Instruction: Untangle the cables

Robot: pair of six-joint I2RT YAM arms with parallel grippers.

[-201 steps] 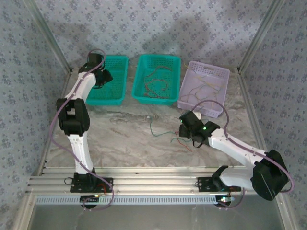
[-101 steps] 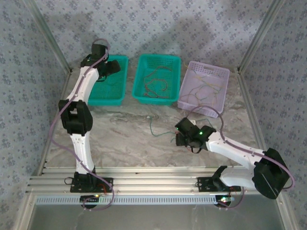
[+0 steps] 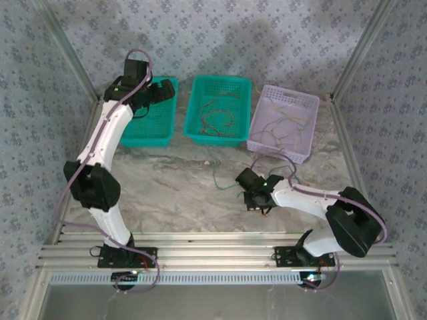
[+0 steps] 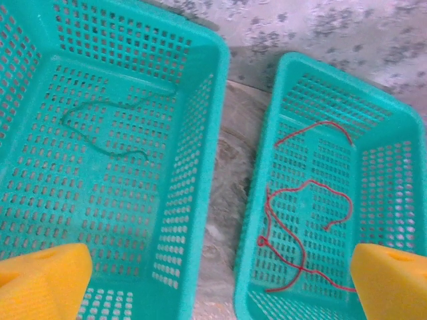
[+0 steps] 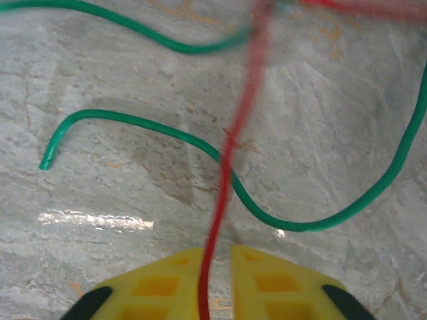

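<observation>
Right gripper (image 5: 215,267) pinches a red cable (image 5: 225,167), long axis running straight away from its fingertips over the marble table (image 5: 333,100), across a green cable (image 5: 100,115) lying crosswise; left gripper (image 4: 217,280) gapes wide above two teal baskets (image 4: 207,147).

Robot lab cell. Aluminium frame posts (image 3: 69,53) and slotted rails (image 3: 213,257) box in a marble-look bench (image 3: 167,190); patterned backdrop sheets (image 3: 267,33) all round. Plastic sorting baskets (image 3: 215,139) lined up beyond the right tool (image 3: 252,195); arm bases (image 3: 123,253) bolted to the rails behind it.
</observation>
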